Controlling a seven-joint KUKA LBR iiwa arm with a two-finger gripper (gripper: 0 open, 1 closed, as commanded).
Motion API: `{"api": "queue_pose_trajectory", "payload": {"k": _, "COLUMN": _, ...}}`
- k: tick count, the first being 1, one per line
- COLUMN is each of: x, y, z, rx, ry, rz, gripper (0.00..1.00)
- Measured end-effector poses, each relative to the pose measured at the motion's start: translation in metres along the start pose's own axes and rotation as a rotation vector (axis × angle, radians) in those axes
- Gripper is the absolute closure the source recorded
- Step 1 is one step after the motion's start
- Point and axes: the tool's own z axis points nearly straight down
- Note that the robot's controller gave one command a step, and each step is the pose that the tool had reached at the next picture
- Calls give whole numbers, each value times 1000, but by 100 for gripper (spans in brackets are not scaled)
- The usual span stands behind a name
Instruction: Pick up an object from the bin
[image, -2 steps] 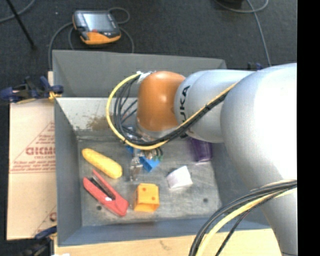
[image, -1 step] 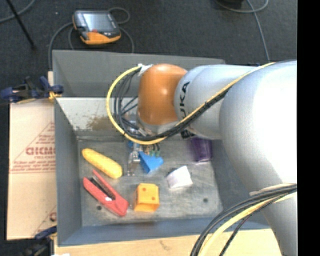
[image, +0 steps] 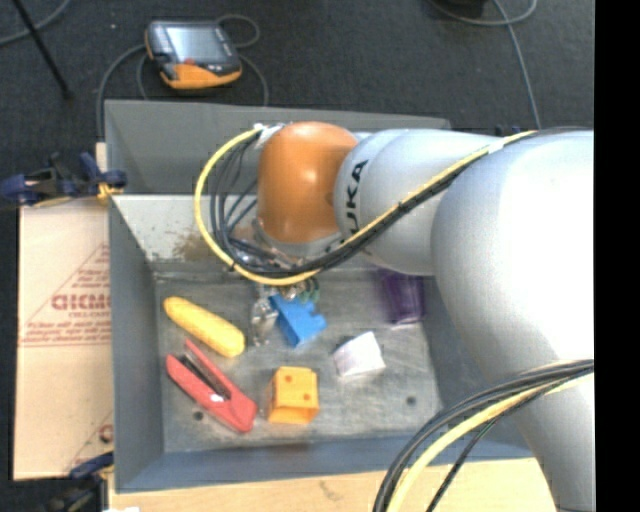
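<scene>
My gripper (image: 264, 320) hangs under the orange wrist cover, low over the middle of the bin. A blue block (image: 300, 323) lies right against its right side, with a small green piece (image: 307, 292) just above the block. Whether the block is gripped is hidden from this angle. A yellow oblong toy (image: 205, 327) lies just left of the gripper. Below it sits a yellow and orange cheese-like block (image: 293, 394). A white crumpled piece (image: 358, 356) lies to the lower right.
A red clip-like tool (image: 210, 392) lies at the front left of the bin. A purple translucent thing (image: 402, 297) rests at the right, partly under the arm. The arm covers the bin's back and right side.
</scene>
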Motion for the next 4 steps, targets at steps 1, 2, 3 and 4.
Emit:
{"api": "queue_pose_trajectory", "payload": {"k": 1, "x": -15, "y": 10, "z": -10, "rx": -2, "ry": 4, "rz": -207, "gripper": 0}}
{"api": "queue_pose_trajectory", "payload": {"k": 2, "x": 26, "y": 62, "z": 2, "rx": -3, "ry": 0, "rz": -54, "gripper": 0}}
{"api": "queue_pose_trajectory", "payload": {"k": 3, "x": 34, "y": 73, "z": 9, "rx": 1, "ry": 11, "rz": -313, "gripper": 100}}
{"api": "queue_pose_trajectory", "payload": {"k": 4, "x": 19, "y": 66, "z": 10, "rx": 1, "ry": 10, "rz": -423, "gripper": 100}}
